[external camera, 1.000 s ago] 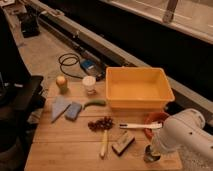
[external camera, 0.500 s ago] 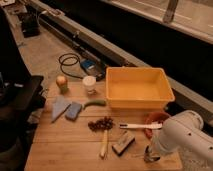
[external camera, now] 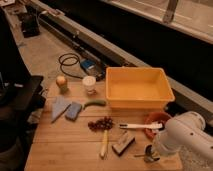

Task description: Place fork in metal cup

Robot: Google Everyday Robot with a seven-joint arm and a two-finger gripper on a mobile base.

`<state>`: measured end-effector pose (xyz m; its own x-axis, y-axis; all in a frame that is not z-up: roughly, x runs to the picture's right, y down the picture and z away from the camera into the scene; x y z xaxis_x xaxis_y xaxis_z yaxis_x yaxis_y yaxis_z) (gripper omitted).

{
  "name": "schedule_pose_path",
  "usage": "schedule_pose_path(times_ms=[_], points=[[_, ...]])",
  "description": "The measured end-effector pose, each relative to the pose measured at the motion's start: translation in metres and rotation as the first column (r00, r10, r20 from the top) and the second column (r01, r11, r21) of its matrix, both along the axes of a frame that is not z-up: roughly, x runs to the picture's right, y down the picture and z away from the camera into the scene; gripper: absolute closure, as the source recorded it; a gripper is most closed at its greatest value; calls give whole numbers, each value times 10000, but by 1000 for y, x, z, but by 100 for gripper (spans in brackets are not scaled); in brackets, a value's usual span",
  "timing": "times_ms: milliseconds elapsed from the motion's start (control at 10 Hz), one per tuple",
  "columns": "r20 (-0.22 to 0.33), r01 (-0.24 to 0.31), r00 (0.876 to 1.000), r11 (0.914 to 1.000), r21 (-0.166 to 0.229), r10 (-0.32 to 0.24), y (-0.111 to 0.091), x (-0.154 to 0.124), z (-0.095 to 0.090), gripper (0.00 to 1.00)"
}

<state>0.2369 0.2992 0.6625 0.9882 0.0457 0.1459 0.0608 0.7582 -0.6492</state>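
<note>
Hovering end effector [external camera: 150, 153]; perhaps over metal cup [external camera: 150, 156]

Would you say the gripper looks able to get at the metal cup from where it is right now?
Probably yes. The gripper hangs at the table's front right corner, right over the metal cup, with nothing between them. The white arm hides much of that spot, so exact alignment is unclear.

The gripper [external camera: 150, 154] sits at the table's [external camera: 65, 145] front right corner, hemmed by the block [external camera: 123, 143] left, utensil [external camera: 141, 126] and bowl [external camera: 156, 121] behind; bare wood lies farther left.
</note>
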Motion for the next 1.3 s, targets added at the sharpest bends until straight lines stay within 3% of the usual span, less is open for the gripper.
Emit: schedule_pose_path(times_ms=[100, 800, 1200, 1300], points=[[-32, 6, 10000, 10000, 60, -6, -2, -1, -3, 32], [-151, 387, 9992, 9988, 302, -383, -16, -9, -10, 32], [-788, 906, 9933, 9928, 780, -844, -53, 3, -33, 32], [-768, 946, 9931, 9928, 731, -890, -52, 2, -33, 32]])
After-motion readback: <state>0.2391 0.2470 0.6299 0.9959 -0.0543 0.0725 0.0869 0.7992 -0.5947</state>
